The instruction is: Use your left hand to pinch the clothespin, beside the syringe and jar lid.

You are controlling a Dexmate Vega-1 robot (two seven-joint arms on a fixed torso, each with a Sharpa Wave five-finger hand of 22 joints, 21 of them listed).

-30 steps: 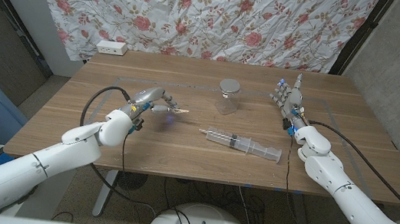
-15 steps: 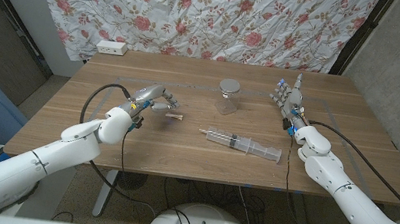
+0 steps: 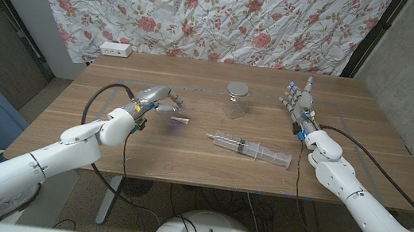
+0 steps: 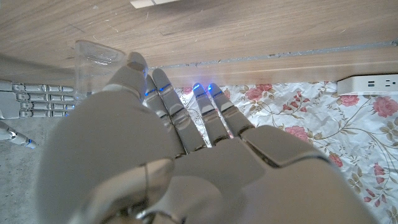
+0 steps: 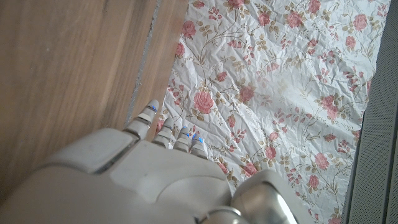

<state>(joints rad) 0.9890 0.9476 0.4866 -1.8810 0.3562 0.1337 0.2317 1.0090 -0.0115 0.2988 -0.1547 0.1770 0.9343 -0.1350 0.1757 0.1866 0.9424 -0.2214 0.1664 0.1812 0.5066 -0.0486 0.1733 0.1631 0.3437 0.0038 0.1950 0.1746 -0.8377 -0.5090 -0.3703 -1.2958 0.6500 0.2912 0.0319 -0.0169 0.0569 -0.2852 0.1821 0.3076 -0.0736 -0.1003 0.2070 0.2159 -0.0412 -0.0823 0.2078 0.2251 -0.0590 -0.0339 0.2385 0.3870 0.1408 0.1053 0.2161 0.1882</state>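
Observation:
A small wooden clothespin (image 3: 181, 119) lies on the table, just right of my left hand (image 3: 156, 98). That hand hovers near it with fingers loosely spread and holds nothing; in the left wrist view its fingers (image 4: 186, 115) reach out straight. A clear syringe (image 3: 249, 148) lies right of the clothespin toward the front. A glass jar with a metal lid (image 3: 235, 100) stands behind the syringe and also appears as a clear jar (image 4: 98, 59) past my fingertips. My right hand (image 3: 299, 101) stands upright at the table's right side, fingers extended, holding nothing.
A white power strip (image 3: 115, 49) sits at the back left corner of the wooden table (image 3: 208, 164). A flowered cloth (image 3: 228, 15) hangs behind it. Black cables run along both forearms.
My left hand held the clothespin above the table a second ago; it has let go, the clothespin now lies on the wood, and the hand has risen slightly.

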